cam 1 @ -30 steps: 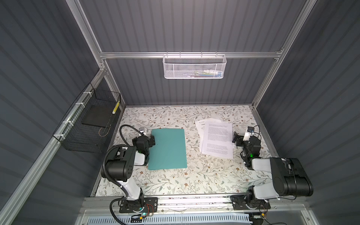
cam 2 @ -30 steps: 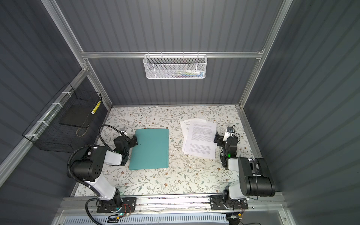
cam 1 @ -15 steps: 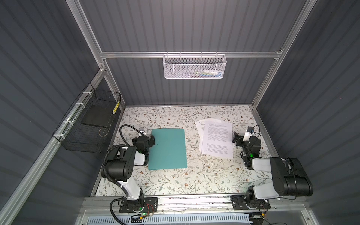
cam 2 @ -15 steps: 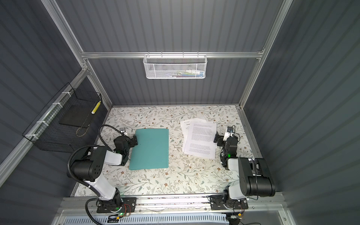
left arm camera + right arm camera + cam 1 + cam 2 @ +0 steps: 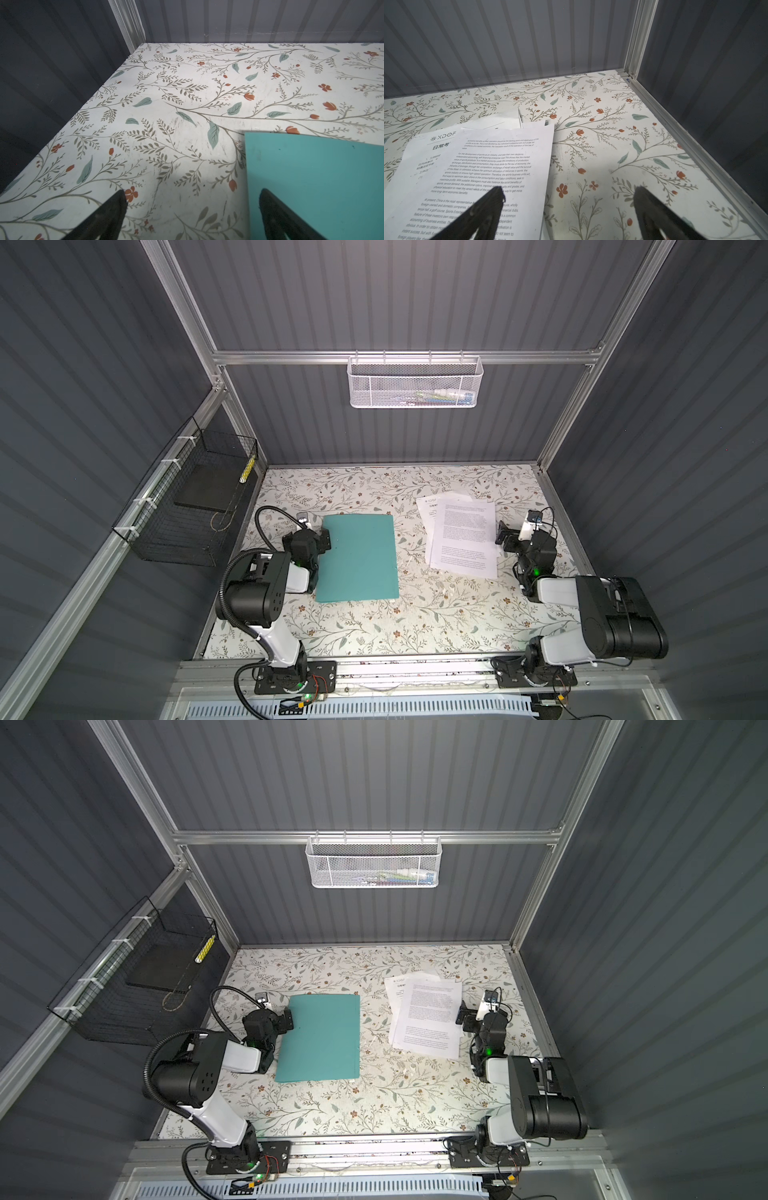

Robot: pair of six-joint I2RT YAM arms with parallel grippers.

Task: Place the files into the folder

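Top views, both: nothing done yet. The left gripper point(image 5: 323, 540) is spread, empty, astride the edge of the closed folder point(image 5: 357, 560) at 9 o'clock on the table point(image 5: 374, 626). At 3 o'clock the files point(image 5: 461, 537) lie loose, well apart from it; right gripper point(image 5: 503, 536) spread, empty, at their edge. Remaining: open folder, insert files.

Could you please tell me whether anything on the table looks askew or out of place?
Only the papers: the sheets lie fanned at differing angles, corners poking out past the top one, not squared up. The folder lies flat and closed beside them, apart.
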